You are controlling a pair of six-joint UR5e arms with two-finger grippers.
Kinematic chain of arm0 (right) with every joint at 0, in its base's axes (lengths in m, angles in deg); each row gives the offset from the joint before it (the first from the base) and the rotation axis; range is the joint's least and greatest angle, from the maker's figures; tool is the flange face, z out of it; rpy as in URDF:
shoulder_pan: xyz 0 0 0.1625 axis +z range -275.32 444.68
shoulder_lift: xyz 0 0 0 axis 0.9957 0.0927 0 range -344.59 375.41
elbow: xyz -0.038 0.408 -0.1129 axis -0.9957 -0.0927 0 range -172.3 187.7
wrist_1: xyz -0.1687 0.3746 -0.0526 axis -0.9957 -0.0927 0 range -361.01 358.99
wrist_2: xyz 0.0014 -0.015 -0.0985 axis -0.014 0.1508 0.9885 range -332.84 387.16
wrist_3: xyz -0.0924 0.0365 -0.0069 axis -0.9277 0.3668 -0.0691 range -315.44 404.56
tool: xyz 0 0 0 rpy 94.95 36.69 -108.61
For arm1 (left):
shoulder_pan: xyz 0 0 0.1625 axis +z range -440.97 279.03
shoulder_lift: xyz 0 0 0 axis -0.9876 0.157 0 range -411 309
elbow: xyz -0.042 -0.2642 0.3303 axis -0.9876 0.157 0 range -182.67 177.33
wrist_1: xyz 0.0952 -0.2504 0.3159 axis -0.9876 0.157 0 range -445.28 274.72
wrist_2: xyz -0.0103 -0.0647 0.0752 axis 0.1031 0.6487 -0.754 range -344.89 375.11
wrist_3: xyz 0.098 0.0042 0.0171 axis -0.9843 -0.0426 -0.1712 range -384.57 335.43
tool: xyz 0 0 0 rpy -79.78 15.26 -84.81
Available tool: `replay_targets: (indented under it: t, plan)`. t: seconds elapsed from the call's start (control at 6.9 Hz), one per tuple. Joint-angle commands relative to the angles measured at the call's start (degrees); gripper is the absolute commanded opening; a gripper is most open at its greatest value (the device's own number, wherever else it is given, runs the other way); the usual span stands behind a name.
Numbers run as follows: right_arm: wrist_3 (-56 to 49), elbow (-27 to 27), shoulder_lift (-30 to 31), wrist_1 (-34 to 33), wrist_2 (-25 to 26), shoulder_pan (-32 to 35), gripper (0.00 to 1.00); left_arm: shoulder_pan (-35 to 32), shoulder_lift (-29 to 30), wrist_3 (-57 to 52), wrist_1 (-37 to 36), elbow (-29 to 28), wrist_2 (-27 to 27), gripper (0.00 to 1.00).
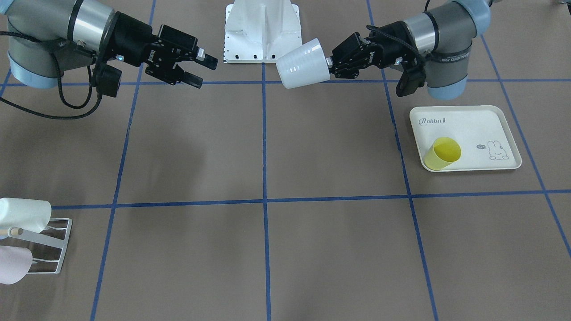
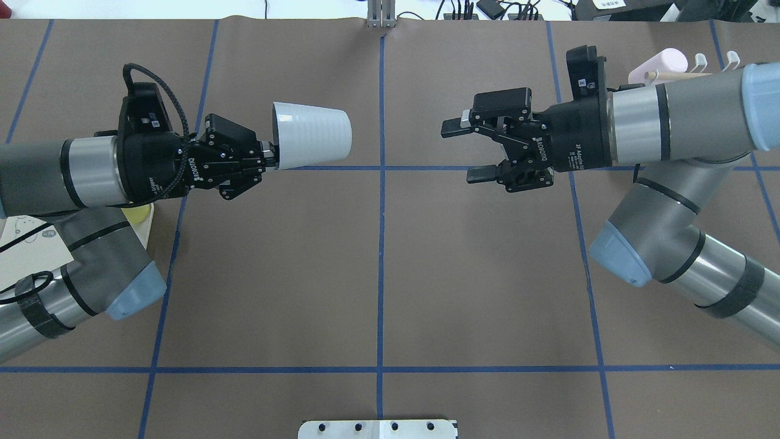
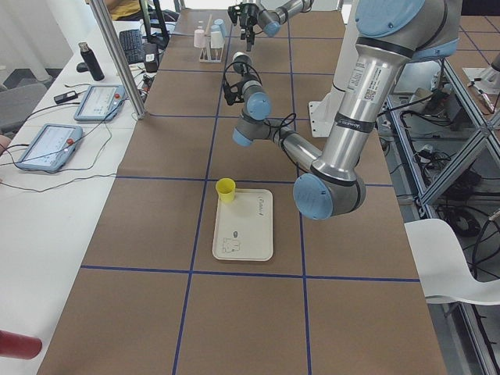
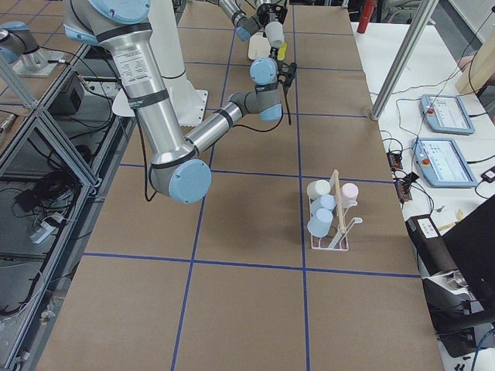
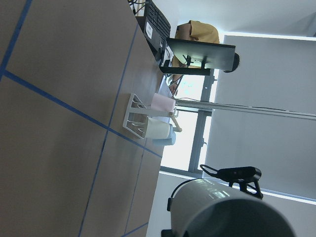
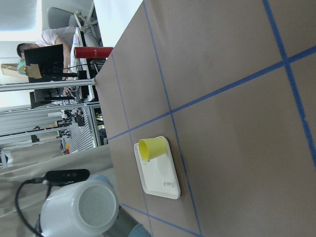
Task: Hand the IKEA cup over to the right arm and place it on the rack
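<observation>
A white ribbed IKEA cup [image 2: 311, 135] lies sideways in the air, held at its rim by my left gripper [image 2: 268, 156], which is shut on it. In the front view the cup [image 1: 303, 63] hangs above the table's back middle, with the left gripper [image 1: 331, 65] to the right of it. My right gripper [image 2: 464, 152] is open and empty and faces the cup's base across a gap; it also shows in the front view [image 1: 204, 72]. The white wire rack [image 1: 53, 240] stands at the table's far right end, with several pale cups on it [image 4: 336, 224].
A cream rabbit-print tray [image 1: 486, 129] lies on the robot's left side with a yellow cup [image 1: 442, 154] standing upright on it. The white robot base [image 1: 262, 31] stands at the middle of the robot's edge. In the overhead view my right arm partly hides the rack [image 2: 701, 61].
</observation>
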Motion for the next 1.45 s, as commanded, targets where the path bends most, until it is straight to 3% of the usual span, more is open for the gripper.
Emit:
replay_targets:
  t: [0.0,0.29,0.58,0.72,1.3]
  plan:
    - [2.9,1.2,-1.7,2.4,2.4,-2.0,0.99,0.1,0.5,2.9,6.1,-2.6,-1.3,0.00]
    - [6.9,2.0,-4.6,3.8,2.8,-2.4,0.99,2.0,1.9,8.8,13.2,-4.4,-1.3,0.00]
    - [14.5,1.0,-4.4,11.8,10.1,-5.1,0.99,3.3,4.1,13.7,15.4,-4.5,-1.3,0.00]
    - [15.6,1.1,-4.4,12.7,11.8,-5.8,0.99,4.0,4.5,16.6,18.0,-4.5,-1.3,0.00]
    - [16.1,1.7,-4.6,12.7,12.7,-7.9,0.99,9.6,7.2,16.8,20.6,-4.6,-8.0,0.00]
